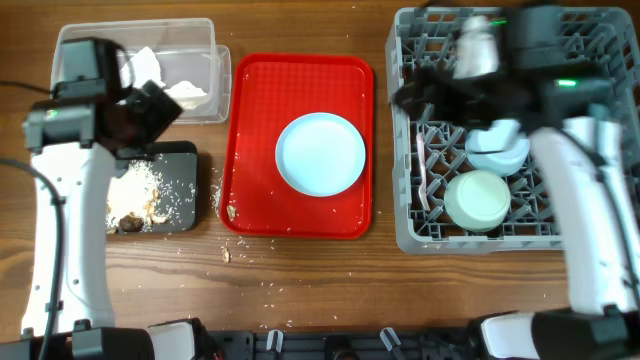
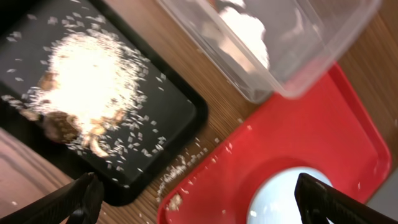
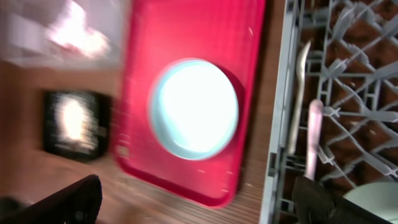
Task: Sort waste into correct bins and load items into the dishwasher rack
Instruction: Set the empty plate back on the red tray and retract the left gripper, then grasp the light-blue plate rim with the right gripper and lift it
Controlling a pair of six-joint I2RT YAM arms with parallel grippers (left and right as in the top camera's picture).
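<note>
The light blue plate (image 1: 320, 152) lies on the red tray (image 1: 250, 130); it also shows in the right wrist view (image 3: 196, 109). The clear tub (image 1: 85, 40) holds white napkins (image 1: 175, 88). The black tray (image 1: 185, 160) holds rice crumbs and brown scraps (image 1: 135, 200). The grey rack (image 1: 410, 230) holds a pale green bowl (image 1: 478, 200), a light blue bowl (image 1: 498, 152) and white cutlery (image 3: 297, 93). My left gripper (image 1: 145, 110) is open and empty above the black tray's far edge. My right gripper (image 1: 425, 95) is open and empty over the rack's left side. The yellow cup is out of view.
Loose rice crumbs and a small scrap (image 1: 226, 254) lie on the wood between the black tray and the red tray. A scrap (image 2: 174, 202) sits on the red tray's near left corner. The right arm covers much of the rack's far half.
</note>
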